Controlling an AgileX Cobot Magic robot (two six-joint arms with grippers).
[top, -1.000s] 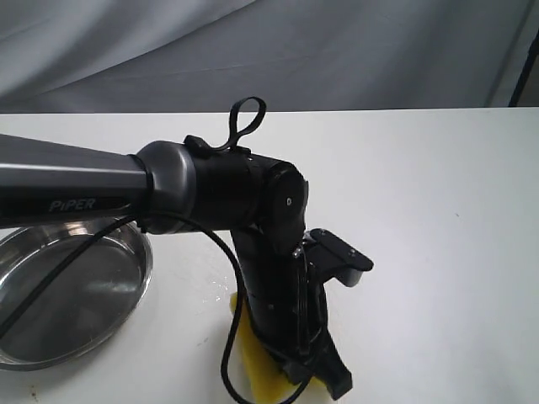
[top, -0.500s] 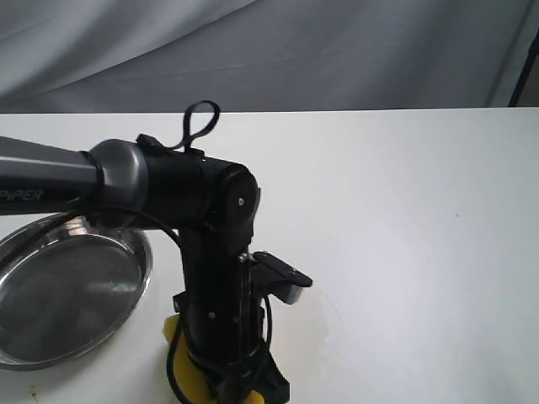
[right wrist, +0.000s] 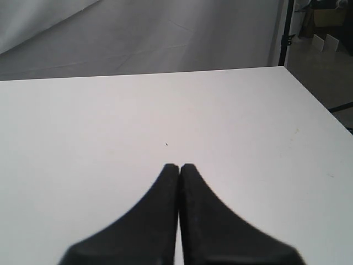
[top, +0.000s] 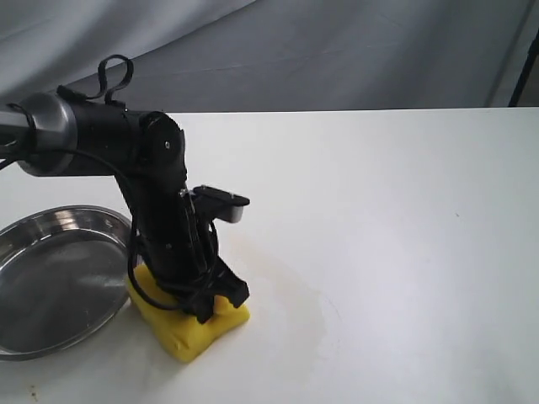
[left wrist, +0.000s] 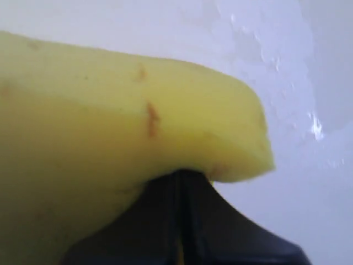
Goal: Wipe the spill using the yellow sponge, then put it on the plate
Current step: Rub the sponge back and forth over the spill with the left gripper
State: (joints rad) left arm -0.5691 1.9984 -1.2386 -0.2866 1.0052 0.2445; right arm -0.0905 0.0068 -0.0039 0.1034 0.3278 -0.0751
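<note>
**A:** How does the yellow sponge [top: 195,326] look?

**B:** It is a thick block of bright yellow foam with rounded, squashed edges. In the left wrist view its side [left wrist: 110,121] carries a few thin brown streaks. The foam is dented where the left gripper [top: 207,305] bites into it.

**A:** So the left gripper has it?

**B:** Yes. Its jaws are drawn almost together and pinch the foam, which bulges out on both sides of the fingertips. The sponge's underside sits on the white worktop [top: 404,210], directly below the gripper.

**A:** Which way does the sponge run?

**B:** Its long axis lies crosswise to the gripper. One end reaches toward the plate [top: 50,231] and the other toward a faint wet sheen [top: 324,316] on the worktop. A blunt corner sticks out past the fingertips on the sheen's side.

**A:** And the plate?

**B:** It is a shiny steel dish just beside the gripper. Whether the sponge touches its rim cannot be told.

**A:** The right gripper [right wrist: 179,205]?

**B:** Its jaws are closed on nothing, above bare worktop.
</note>
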